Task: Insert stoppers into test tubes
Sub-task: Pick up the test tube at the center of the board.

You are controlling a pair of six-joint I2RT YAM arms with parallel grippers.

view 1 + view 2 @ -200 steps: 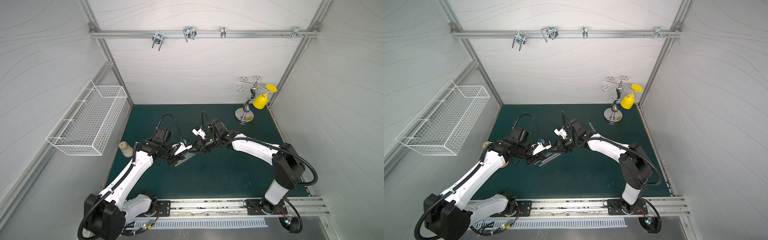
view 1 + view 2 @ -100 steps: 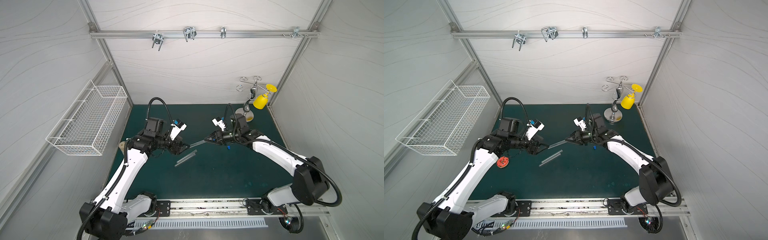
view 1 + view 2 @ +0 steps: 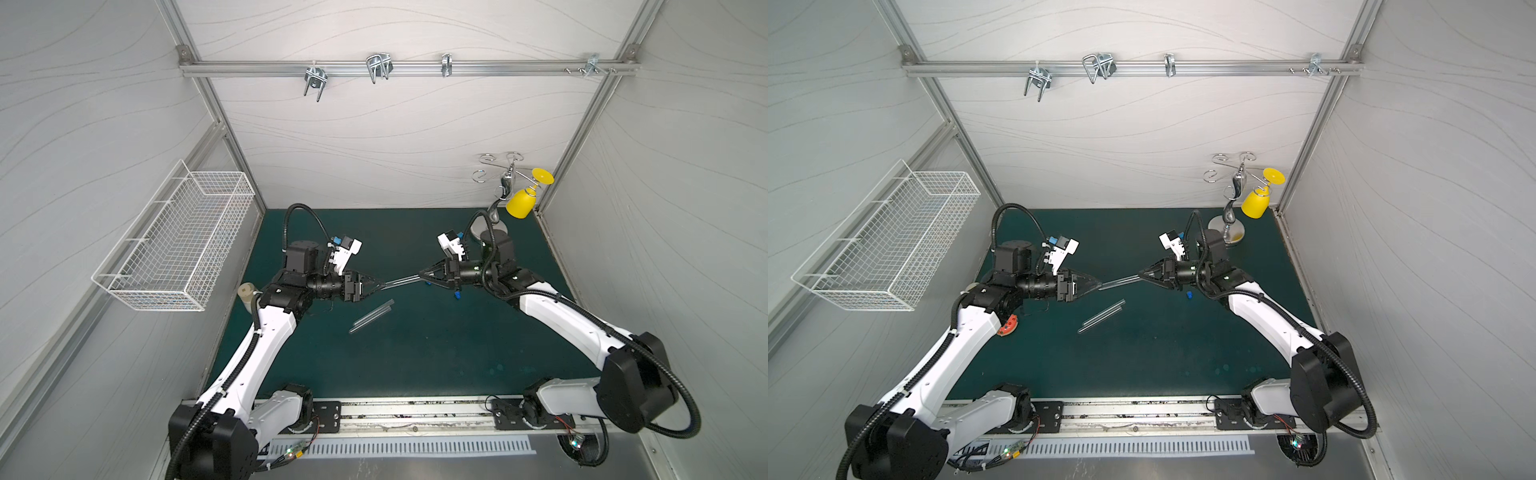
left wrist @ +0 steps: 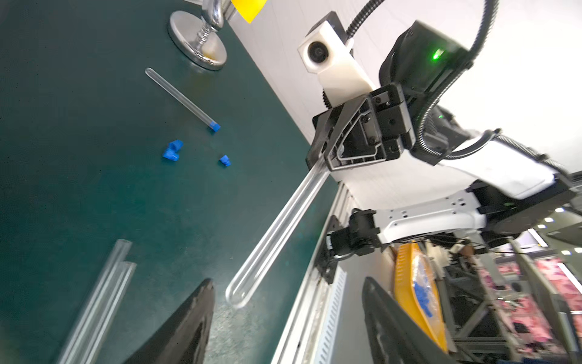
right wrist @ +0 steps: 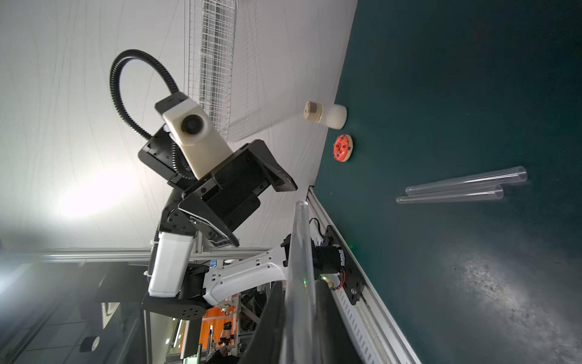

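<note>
- Since a second ago: left tool and right tool no longer nose to nose over the middle of the table, now drawn apart; left fingers gone from nearly closed to wide.
- Since half a second ago: right arm drawn back a little to the right, left tool turned more level.
- Left tool: spread wide, gripping nothing; rounded end of the held test tube in the gap, close to one finger.
- Right tool: narrow, clamped on the open end of the held test tube, carried in the air and aimed at the left tool.
- Test tubes, four: one held; two lying test tubes side by side on the table below the gap between the tools; one plugged test tube lying near the chrome stand.
- Blue pieces, three spots: a stopper seated in the plugged test tube, a loose stopper, and a blue clump, one piece or two, impossible to tell.
- Tubes clear, thin, round-bottomed; stoppers bright blue, stubby; table dark green, matt.
</note>
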